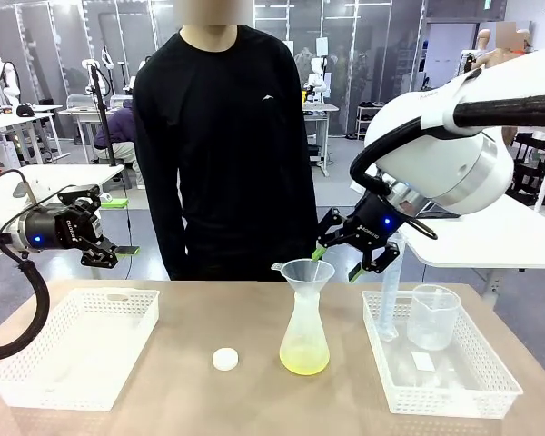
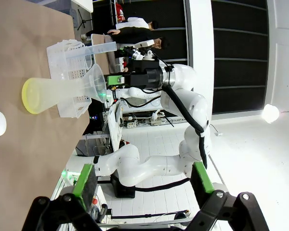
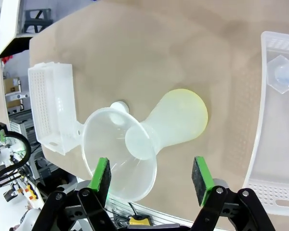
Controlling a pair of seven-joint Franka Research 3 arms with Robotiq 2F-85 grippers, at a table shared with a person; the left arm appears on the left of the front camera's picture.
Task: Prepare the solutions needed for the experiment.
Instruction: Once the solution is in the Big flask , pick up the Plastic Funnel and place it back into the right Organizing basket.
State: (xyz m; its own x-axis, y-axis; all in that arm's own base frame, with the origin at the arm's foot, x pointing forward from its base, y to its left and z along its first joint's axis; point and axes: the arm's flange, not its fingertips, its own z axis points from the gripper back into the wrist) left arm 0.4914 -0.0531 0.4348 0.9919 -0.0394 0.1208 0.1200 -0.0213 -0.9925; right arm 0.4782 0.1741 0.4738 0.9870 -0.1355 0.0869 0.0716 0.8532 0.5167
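Observation:
The solutions show as a thin layer of pale yellow liquid [image 1: 304, 365] in the bottom of a translucent conical flask [image 1: 304, 331] at mid-table. A clear funnel [image 1: 302, 272] sits in the flask's neck. My right gripper [image 1: 338, 262] hovers open just above and to the right of the funnel rim, holding nothing. Looking down from the right wrist, the funnel [image 3: 118, 154] and the flask's yellow base [image 3: 183, 118] lie below my right gripper [image 3: 151, 175]. My left gripper [image 1: 118, 227] hangs open and empty over the left basket; its wrist view shows the flask [image 2: 58, 91] far off.
A white cap [image 1: 224, 359] lies on the table left of the flask. A white basket [image 1: 73, 350] sits at the left. The right basket [image 1: 490, 386] holds a beaker [image 1: 433, 316] and a graduated cylinder [image 1: 388, 300]. A person in black stands across the table.

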